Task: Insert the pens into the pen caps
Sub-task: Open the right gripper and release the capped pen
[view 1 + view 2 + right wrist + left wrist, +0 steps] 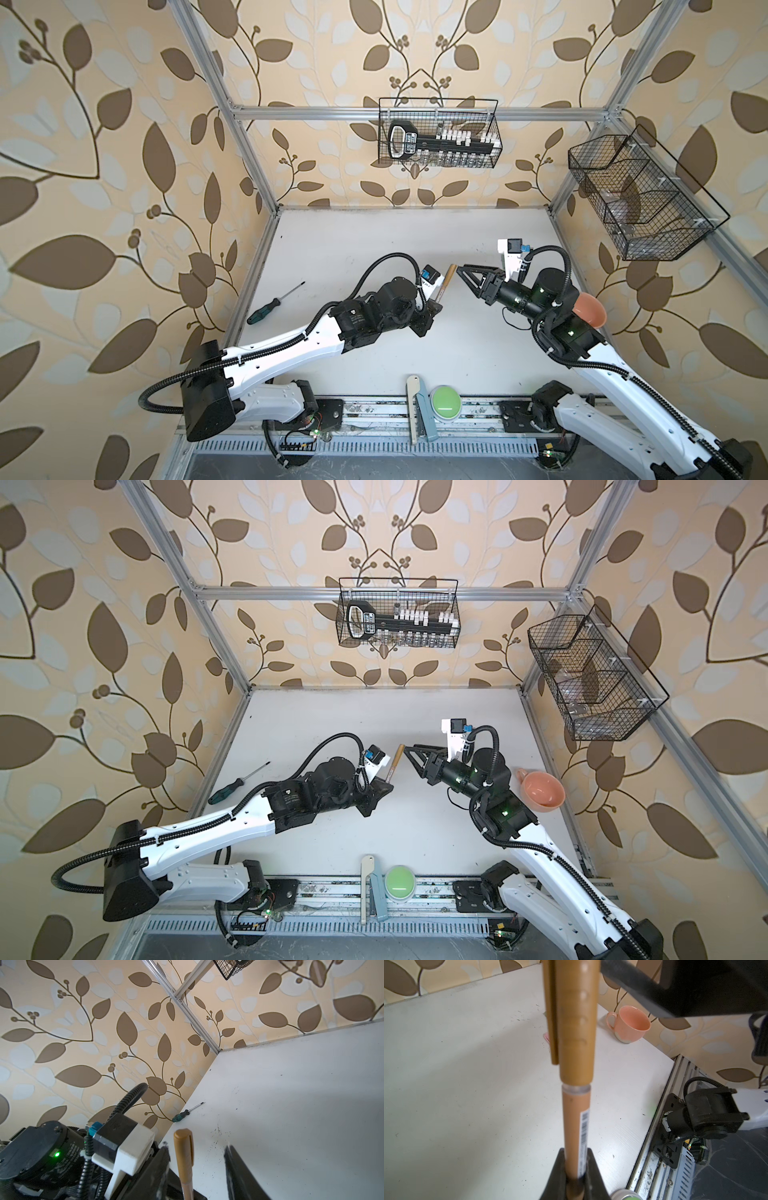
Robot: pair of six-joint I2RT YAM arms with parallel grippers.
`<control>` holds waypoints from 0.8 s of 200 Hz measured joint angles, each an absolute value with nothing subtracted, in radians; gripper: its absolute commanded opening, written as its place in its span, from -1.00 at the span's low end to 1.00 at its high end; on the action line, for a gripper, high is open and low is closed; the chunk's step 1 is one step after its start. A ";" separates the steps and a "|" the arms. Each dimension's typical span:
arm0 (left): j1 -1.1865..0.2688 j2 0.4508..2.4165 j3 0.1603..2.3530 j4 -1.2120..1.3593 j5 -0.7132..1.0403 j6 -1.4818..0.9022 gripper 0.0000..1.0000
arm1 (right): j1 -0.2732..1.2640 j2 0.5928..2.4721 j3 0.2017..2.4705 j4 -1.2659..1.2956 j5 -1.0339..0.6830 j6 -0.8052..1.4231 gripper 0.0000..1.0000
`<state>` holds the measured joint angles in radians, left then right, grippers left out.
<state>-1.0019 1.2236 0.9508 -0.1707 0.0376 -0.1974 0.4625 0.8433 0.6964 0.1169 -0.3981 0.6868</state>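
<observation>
A brown pen (575,1122) stands up out of my left gripper (576,1167), which is shut on its lower end. A brown pen cap (574,1022) sits over the pen's upper end, so the tip is hidden. Both top views show the capped pen (444,282) (395,762) raised above the middle of the table in the left gripper (434,306). My right gripper (197,1148) is open, and the cap (182,1153) stands just beyond its spread fingers, touching neither. Its fingertips (458,269) point at the cap from the right. A pink sliver (546,1037) on the table is mostly hidden.
A salmon mug (542,791) (631,1024) stands near the table's right edge, by the right arm. A dark-green-handled screwdriver (274,303) (182,1114) lies along the left edge. A green button (445,401) sits at the front rail. Wire baskets (440,133) (640,195) hang on the walls.
</observation>
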 measured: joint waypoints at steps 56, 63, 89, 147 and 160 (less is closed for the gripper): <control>-1.002 1.234 0.951 -0.170 0.053 -0.201 -1.00 | 0.463 0.923 0.738 0.119 -0.430 0.674 -0.12; -1.002 1.234 0.951 -0.170 0.053 -0.201 -1.00 | 0.463 0.927 0.740 0.121 -0.432 0.672 -0.14; -1.002 1.237 0.951 -0.170 0.053 -0.201 -1.00 | 0.463 0.931 0.740 0.122 -0.439 0.670 -0.23; -1.002 1.246 0.954 -0.170 0.053 -0.201 -1.00 | 0.465 0.931 0.741 0.121 -0.446 0.662 -0.33; -1.002 1.252 0.956 -0.170 0.053 -0.201 -1.00 | 0.466 0.931 0.741 0.118 -0.446 0.656 -0.42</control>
